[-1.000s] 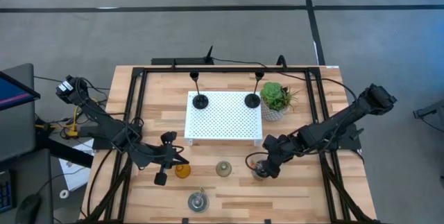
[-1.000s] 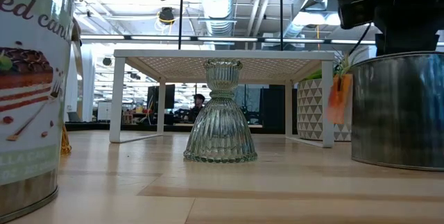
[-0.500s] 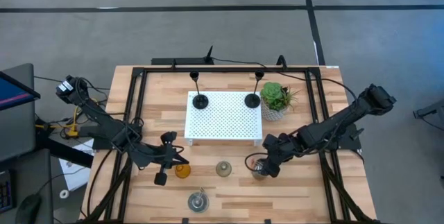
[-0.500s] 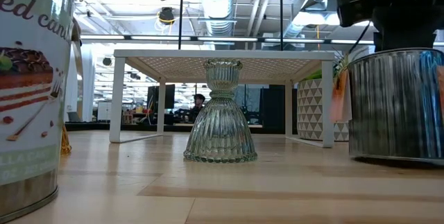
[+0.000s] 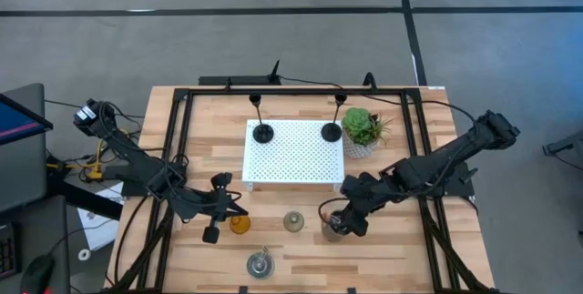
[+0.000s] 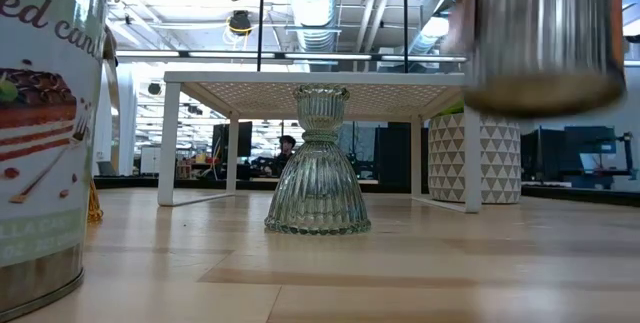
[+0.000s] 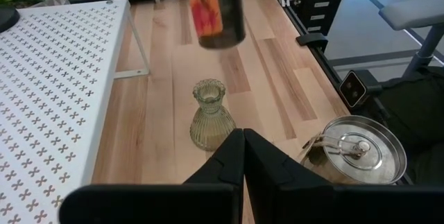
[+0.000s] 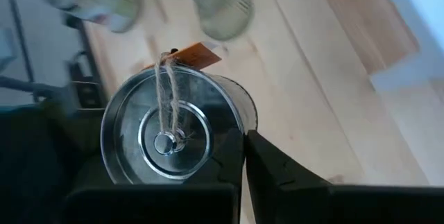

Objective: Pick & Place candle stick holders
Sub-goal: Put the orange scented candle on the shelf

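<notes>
My right gripper [image 5: 339, 220] is shut on a shiny silver cup [image 5: 332, 229] with an orange tag, held above the table; it shows lifted in the low view [image 6: 540, 33]. My left gripper [image 5: 235, 210] is shut and empty, just by the amber glass holder [image 5: 239, 226]. The grey-green glass holder [image 5: 293, 221] stands on its wide base between them. The second silver cup [image 5: 260, 263] stands near the front edge. Two black holders [image 5: 262, 133] [image 5: 331, 131] stand on the white tray [image 5: 293, 157]. My right gripper holds the silver cup by its rim wall [image 8: 236, 123], on one side of the cup. The fingers [image 8: 267, 161] come from above, slanting down. The fingers themselves hide whether one is inside the cup. The cup hangs upright, clear of the table [image 6: 540, 83].
The green potted plant [image 5: 364, 130] stands at the tray's right far corner. The tray stands on legs [image 6: 168, 143] above the wood. Black frame rails [image 5: 178, 139] run along both sides of the table. Bare wood lies right of the lifted cup [image 5: 401, 248].
My right gripper has gone up and a little toward the table's left edge with the silver cup. The cup stood on the table a second ago and is now lifted clear, still upright.
</notes>
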You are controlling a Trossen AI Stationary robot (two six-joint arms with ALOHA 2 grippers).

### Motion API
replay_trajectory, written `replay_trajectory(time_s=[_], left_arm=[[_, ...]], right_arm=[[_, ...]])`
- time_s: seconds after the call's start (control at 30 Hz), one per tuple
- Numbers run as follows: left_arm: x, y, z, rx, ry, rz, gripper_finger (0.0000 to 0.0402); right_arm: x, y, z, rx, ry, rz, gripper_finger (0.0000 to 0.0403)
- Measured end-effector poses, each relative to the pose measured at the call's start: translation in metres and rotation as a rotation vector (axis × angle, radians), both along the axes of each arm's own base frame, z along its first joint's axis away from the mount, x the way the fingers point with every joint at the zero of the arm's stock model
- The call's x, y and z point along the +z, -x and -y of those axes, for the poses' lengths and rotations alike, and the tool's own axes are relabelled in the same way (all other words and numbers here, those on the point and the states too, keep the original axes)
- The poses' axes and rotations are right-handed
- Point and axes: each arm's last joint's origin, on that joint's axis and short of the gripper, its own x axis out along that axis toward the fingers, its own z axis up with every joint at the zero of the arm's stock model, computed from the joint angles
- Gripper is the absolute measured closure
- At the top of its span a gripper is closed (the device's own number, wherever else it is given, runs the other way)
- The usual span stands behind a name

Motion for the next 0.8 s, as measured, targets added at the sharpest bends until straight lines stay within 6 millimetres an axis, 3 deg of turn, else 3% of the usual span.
replay_trajectory(time_s=[0.2,0.37,0.57,0.8], left_arm=[[0.0,0.0,0.0,0.0,0.0,0.0,0.0396],[0.0,0.0,0.0,0.0,0.0,0.0,0.0396],[0.0,0.0,0.0,0.0,-0.001,-0.001,0.0396],[0.0,0.0,0.0,0.0,-0.002,-0.003,0.0396]], right_arm=[[0.043,-0.013,0.007,0.042,0.049,0.069,0.0403],[0.065,-0.035,0.025,0.072,0.145,0.065,0.0403],[0.077,-0.066,0.053,0.114,0.255,0.055,0.0403],[0.089,-0.086,0.089,0.075,0.303,0.058,0.0403]])
